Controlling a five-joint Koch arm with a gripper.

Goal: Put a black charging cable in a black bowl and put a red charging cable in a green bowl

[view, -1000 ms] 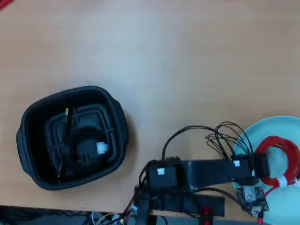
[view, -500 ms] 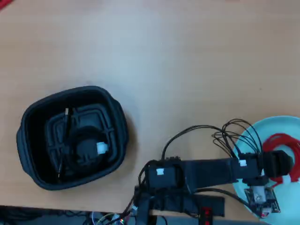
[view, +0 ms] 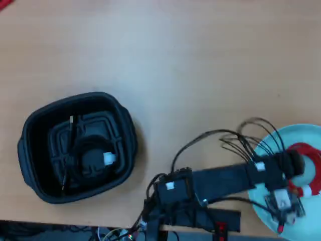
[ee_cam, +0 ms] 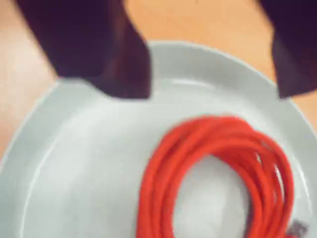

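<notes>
The red charging cable (ee_cam: 218, 163) lies coiled in the pale green bowl (ee_cam: 84, 168). My gripper (ee_cam: 210, 91) hangs just above the bowl's far part, jaws wide apart and empty, the cable loop lying below and between them. In the overhead view the arm reaches right over the green bowl (view: 296, 133), the gripper (view: 297, 163) sits over the red charging cable (view: 312, 150), and part of the cable is hidden by the wrist. The black charging cable (view: 75, 150) with its white tie lies inside the black bowl (view: 30, 135) at the left.
The arm's base and loose black wires (view: 220, 138) sit at the table's front edge between the two bowls. Bare wooden tabletop (view: 175, 60) fills the far half of the overhead view.
</notes>
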